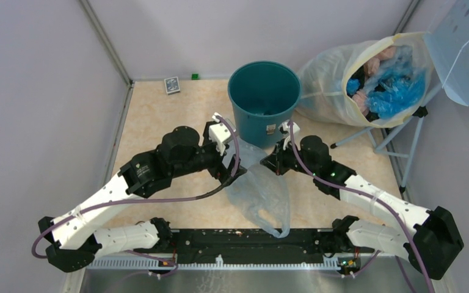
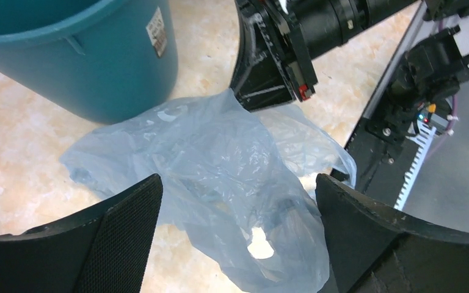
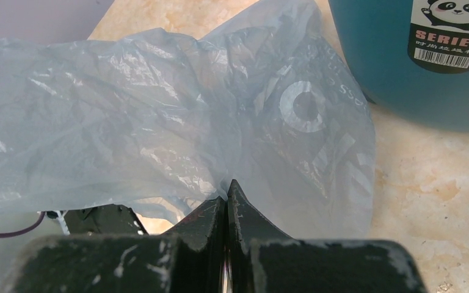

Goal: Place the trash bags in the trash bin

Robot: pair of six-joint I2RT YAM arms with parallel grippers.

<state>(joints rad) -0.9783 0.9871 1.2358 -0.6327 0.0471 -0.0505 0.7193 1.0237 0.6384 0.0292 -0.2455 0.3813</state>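
Pale blue-grey crinkly plastic bag (image 3: 159, 122): pinched in the closed fingers of my right gripper (image 3: 227, 190), with the round teal plastic bin (image 3: 372, 61) just beyond. My left gripper (image 2: 238, 183) gapes wide over the bag.

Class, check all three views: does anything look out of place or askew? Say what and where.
The bag hangs crumpled over the table before the bin, its tail over the near rail; the right gripper pinches its edge. Beside the bin, a white sack lies tipped, contents showing at its mouth.
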